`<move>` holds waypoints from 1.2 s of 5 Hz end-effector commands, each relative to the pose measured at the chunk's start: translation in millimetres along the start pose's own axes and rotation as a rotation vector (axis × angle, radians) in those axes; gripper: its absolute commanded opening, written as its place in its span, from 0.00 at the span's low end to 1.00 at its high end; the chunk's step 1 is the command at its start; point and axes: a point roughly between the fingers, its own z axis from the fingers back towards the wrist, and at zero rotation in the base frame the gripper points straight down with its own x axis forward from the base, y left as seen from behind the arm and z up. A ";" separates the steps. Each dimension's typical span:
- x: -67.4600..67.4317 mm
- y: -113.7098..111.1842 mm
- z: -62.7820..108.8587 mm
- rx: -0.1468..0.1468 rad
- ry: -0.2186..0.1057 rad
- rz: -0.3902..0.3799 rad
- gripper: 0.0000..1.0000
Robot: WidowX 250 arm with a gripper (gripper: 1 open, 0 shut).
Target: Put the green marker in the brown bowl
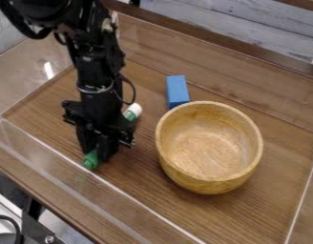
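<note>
The gripper point(100, 133), left of centre in the frame, is closed about the middle of the green marker point(92, 160), which lies near the wooden surface point(159, 210); whether the marker touches the wood or is raised slightly cannot be told. The marker runs obliquely beneath the dark fingers, its green end emerging at the lower left and its white end at the upper right, toward the brown bowl point(209, 148). The bowl stands just right of centre, apart from the marker.

Several failures are possible. Because the fingers cover most of the barrel, the firmness of the grip cannot be judged; a smooth, round barrel held off its balance point could swivel or slip during a lift. Since the marker projects on both sides of the fingers, a low transfer could knock its white end against the thick bowl rim, turning the marker or pushing the bowl. Release too early could leave the marker propped across the rim or outside it. The blue block point(177, 91), above the bowl in the frame, could be struck by a path that swings too far toward the top.

The marker is slim and straight, with a saturated green end, a pale opposite end and a strip of green beside the latter; any print is too small to read.
</note>
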 end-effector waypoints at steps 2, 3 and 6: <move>10.5 -2.8 31.1 0.029 -0.057 -0.019 0.00; 11.0 -6.8 42.7 0.034 -0.059 -0.023 0.00; 11.1 -40.3 95.4 0.037 -0.096 -0.045 0.00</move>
